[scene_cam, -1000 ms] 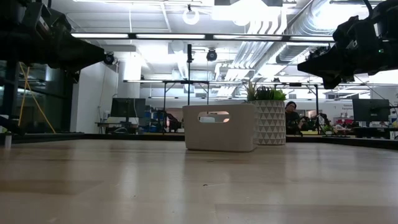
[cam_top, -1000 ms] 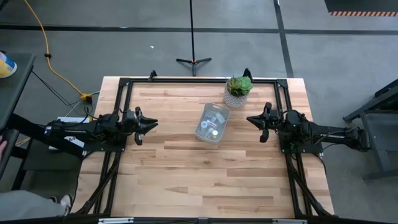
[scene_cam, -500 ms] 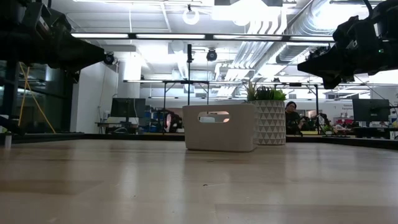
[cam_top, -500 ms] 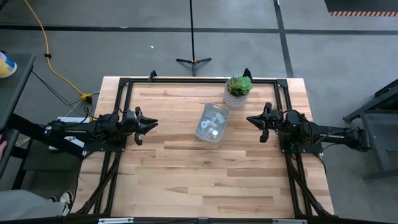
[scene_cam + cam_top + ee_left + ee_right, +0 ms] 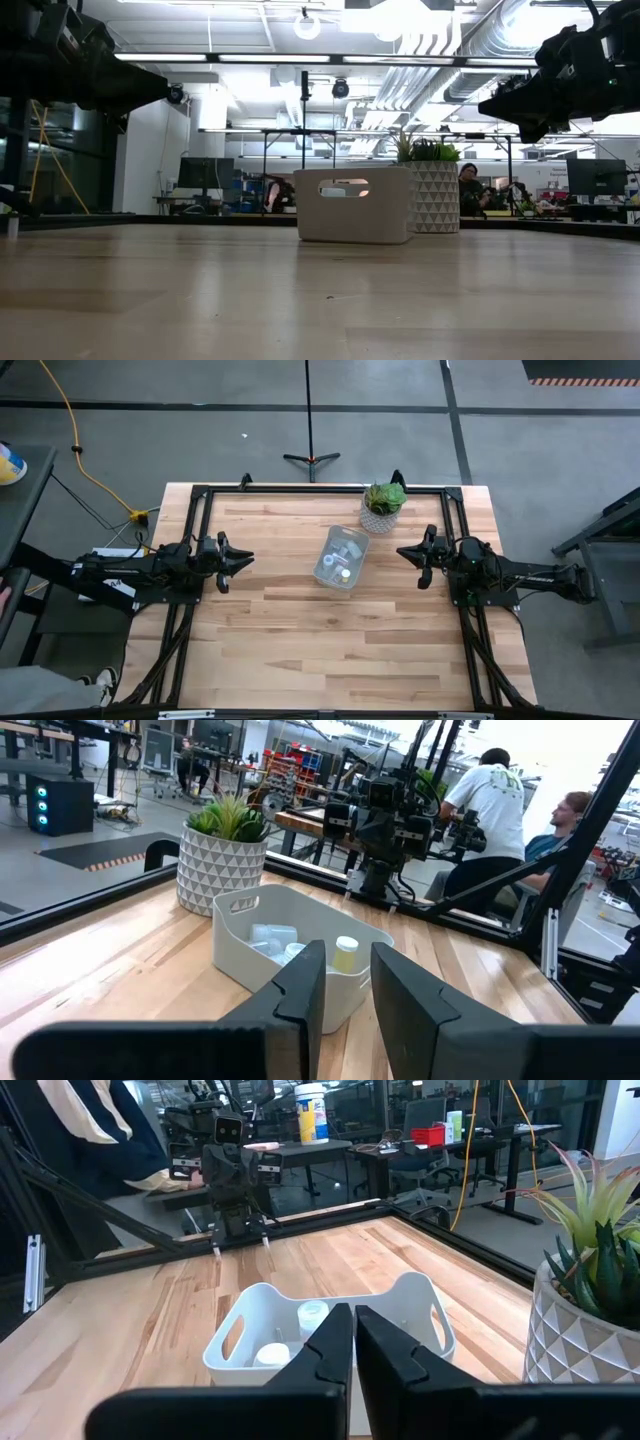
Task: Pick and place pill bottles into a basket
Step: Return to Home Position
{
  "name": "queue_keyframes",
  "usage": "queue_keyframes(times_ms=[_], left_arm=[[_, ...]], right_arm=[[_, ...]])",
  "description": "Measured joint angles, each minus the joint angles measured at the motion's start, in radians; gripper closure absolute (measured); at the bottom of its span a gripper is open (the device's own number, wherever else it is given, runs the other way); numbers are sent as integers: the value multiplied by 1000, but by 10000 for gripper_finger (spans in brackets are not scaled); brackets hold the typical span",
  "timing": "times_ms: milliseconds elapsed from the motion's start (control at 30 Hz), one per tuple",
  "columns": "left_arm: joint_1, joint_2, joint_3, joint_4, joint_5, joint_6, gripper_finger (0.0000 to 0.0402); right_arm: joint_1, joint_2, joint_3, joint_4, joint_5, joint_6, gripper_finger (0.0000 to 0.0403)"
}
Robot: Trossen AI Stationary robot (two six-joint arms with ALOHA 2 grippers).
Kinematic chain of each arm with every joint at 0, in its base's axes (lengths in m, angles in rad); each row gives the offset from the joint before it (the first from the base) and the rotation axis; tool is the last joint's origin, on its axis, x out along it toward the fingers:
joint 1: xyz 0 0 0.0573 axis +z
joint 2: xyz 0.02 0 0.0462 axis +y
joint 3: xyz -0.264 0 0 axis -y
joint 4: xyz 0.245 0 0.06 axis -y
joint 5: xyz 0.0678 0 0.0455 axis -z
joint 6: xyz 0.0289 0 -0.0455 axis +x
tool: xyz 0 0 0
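Both arms are hovering over the table (image 5: 300, 650), one at each side. The left gripper (image 5: 247, 558) is hanging at the left middle of the high view, pointing inward at the basket (image 5: 323, 558) and well apart from it. Past its wrist camera, its fingers (image 5: 300, 1005) are standing a little apart with a narrow gap between them, so that one is released.

The right gripper (image 5: 402, 551) is mirroring it at the right middle of the frame, also well apart from the basket. Its fingers (image 5: 325, 1350) are pressing almost together, only a thin slit showing between them: clenched, and gripping nothing.

The basket is sitting on the wood just below the centre of the high view, turned slightly askew. The bottles (image 5: 343, 572) are lying inside it, pale shapes showing through the open top. How many, I cannot tell. In the left wrist view, one with a yellowish cap is standing upright against the near wall, with others lying behind it.

The plant (image 5: 384, 500) is standing near the basket's upper right corner. In the low view the basket is showing at centre frame with the pot just behind its right edge. Both arms are riding high in the upper corners, clear of the tabletop.

People (image 5: 495, 800) are showing in the room beyond, at the upper right of the left wrist view.
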Motion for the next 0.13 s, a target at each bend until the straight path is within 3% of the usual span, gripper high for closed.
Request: queue_keyframes(times_ms=[133], left_arm=[[0, 0, 0, 0, 0, 0, 282]], right_arm=[[0, 0, 0, 0, 0, 0, 395]])
